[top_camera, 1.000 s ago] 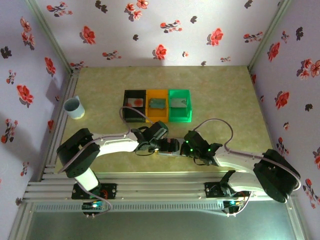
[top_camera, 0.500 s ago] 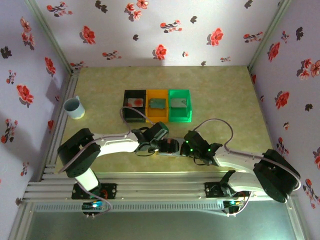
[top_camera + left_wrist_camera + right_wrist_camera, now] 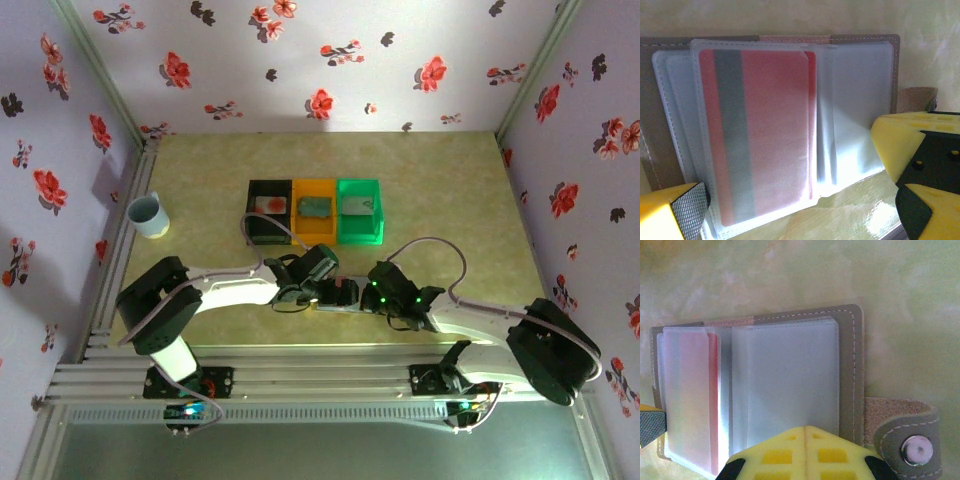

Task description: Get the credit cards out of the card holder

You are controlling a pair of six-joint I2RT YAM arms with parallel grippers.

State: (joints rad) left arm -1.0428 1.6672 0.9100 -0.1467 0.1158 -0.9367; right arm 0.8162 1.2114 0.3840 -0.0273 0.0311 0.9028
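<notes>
The card holder (image 3: 343, 294) lies open on the table between my two grippers, its clear sleeves fanned out (image 3: 860, 100). A red credit card with a grey stripe (image 3: 765, 130) sits inside a sleeve on its left half (image 3: 690, 390). My left gripper (image 3: 792, 192) is open, one yellow finger at each side of the sleeves' near edge, holding nothing. My right gripper (image 3: 806, 429) is shut, its tip resting on the right half's sleeves (image 3: 785, 380). Three more credit cards lie in the bins: white with red (image 3: 270, 204), grey-green (image 3: 315, 207), silvery (image 3: 357, 205).
A black bin (image 3: 262, 232), an orange bin (image 3: 315, 230) and a green bin (image 3: 360, 234) stand in a row behind the holder. A pale cup (image 3: 148, 215) is at the far left. The holder's snap strap (image 3: 905, 435) sticks out to the right.
</notes>
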